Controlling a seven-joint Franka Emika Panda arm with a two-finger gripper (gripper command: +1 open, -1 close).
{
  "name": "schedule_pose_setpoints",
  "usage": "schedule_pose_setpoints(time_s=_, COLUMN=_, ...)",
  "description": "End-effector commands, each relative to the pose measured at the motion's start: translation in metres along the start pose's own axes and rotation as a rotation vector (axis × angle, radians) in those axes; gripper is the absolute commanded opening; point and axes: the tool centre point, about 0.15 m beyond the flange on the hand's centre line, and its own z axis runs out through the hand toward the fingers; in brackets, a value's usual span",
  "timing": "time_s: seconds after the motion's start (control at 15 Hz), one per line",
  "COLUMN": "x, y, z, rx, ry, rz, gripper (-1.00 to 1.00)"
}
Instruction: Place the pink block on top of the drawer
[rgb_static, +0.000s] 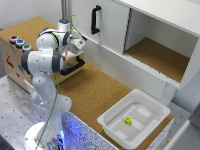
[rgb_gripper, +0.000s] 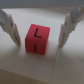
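Pale smooth surface (rgb_gripper: 30, 70); seemingly matte pink block (rgb_gripper: 38, 38) between fingers (rgb_gripper: 11, 27).

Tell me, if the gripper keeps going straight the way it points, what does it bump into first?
Most likely the pink block. In the wrist view it sits right between the open jaws of the gripper, resting on a pale surface. How far ahead it lies is hard to judge.

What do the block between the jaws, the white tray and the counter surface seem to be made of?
The block looks like painted wood or plastic: flat reddish-pink faces, sharp edges, a black printed mark; which one, I cannot tell. The white tray looks like moulded plastic: smooth, slightly glossy, rounded rim. The counter surface looks like cork: brown, speckled, matte.
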Motion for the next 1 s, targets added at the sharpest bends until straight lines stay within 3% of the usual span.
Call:
schedule_pose_setpoints(time_s=0.0, x=0.014, y=0.006, z=-0.006, rx=-0.033, ry=-0.043, rz=0.021, gripper=-1.0)
schedule_pose_setpoints(time_s=0.47, x=0.036, y=0.013, z=-0.043, rx=-0.097, ry=-0.038, rz=0.019, gripper=-1.0)
schedule_pose_setpoints(time_s=0.6, x=0.055, y=0.007, z=-0.069, rx=-0.111, ry=-0.044, rz=-0.023, gripper=-1.0)
schedule_pose_setpoints(time_s=0.67, x=0.069, y=0.0, z=-0.092, rx=-0.095, ry=-0.002, rz=-0.068, gripper=-1.0)
schedule_pose_setpoints(time_s=0.93, x=0.107, y=-0.015, z=-0.131, rx=-0.139, ry=0.003, rz=-0.148, gripper=-1.0)
